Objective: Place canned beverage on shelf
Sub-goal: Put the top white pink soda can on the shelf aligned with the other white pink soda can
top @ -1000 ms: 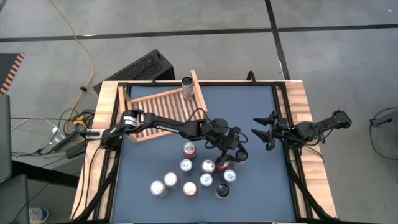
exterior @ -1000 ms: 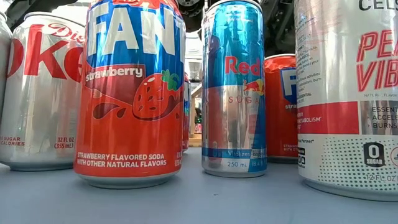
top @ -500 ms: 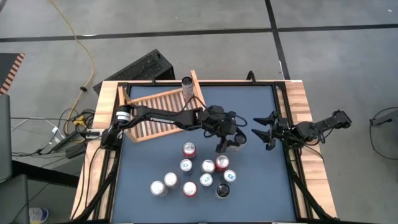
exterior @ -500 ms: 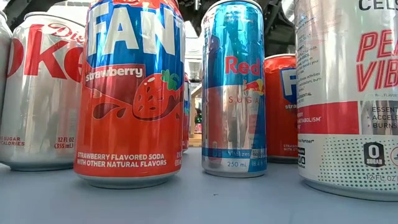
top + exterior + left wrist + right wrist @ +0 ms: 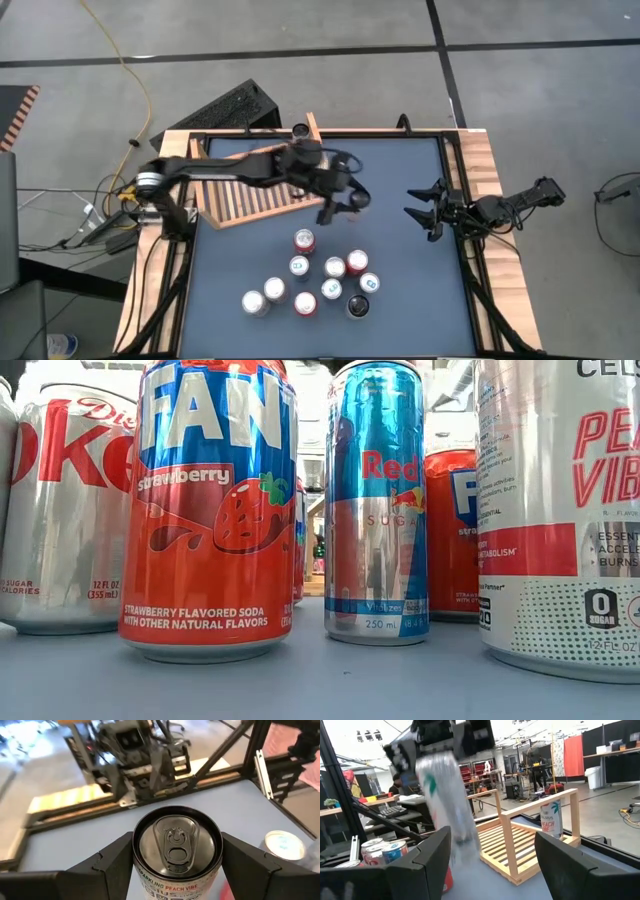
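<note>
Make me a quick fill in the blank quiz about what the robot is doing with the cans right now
1. The left gripper is shut on a ____.
2. The right gripper holds nothing; its fingers are ____.
3. One can already stands in a corner of the ____.
4. Near the table's front, ____ cans stand clustered.

Missing words: can; open; shelf; ten

Robotics lab: test rig (image 5: 470, 150), workbenches (image 5: 600, 755).
</note>
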Robot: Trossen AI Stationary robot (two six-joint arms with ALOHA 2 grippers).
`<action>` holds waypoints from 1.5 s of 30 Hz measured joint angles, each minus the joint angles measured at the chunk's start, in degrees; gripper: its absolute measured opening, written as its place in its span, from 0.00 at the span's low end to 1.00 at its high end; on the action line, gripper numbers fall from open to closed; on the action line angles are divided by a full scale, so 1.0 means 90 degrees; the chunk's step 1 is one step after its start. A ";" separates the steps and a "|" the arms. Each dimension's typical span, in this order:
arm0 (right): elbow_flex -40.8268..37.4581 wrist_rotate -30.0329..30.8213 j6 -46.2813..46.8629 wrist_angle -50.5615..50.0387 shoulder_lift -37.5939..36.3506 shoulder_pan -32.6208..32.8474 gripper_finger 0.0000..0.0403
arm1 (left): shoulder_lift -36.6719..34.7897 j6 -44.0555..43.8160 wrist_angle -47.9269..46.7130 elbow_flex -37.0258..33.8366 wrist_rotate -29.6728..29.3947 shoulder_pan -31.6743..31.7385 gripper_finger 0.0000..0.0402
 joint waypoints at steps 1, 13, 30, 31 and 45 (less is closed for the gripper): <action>0.0000 0.0000 0.0000 -0.0002 -0.0002 0.0000 0.68 | -0.0288 0.0009 0.0028 -0.0185 -0.0108 0.0038 0.60; 0.0000 -0.0005 -0.0002 -0.0062 -0.0002 0.0000 0.68 | -0.2890 -0.0289 0.1265 -0.3199 -0.1167 0.0958 0.60; 0.0002 -0.0010 0.0000 -0.0077 -0.0001 0.0000 0.68 | -0.2354 -0.0263 0.1357 -0.3712 0.0740 0.2836 0.60; 0.0001 -0.0010 0.0000 -0.0077 0.0000 0.0000 0.68 | -0.2322 -0.0195 0.1299 -0.3715 0.0872 0.2880 0.60; 0.0002 -0.0002 0.0000 -0.0077 0.0000 0.0000 0.68 | -0.2233 -0.0287 0.2439 -0.4399 0.1396 0.3378 0.60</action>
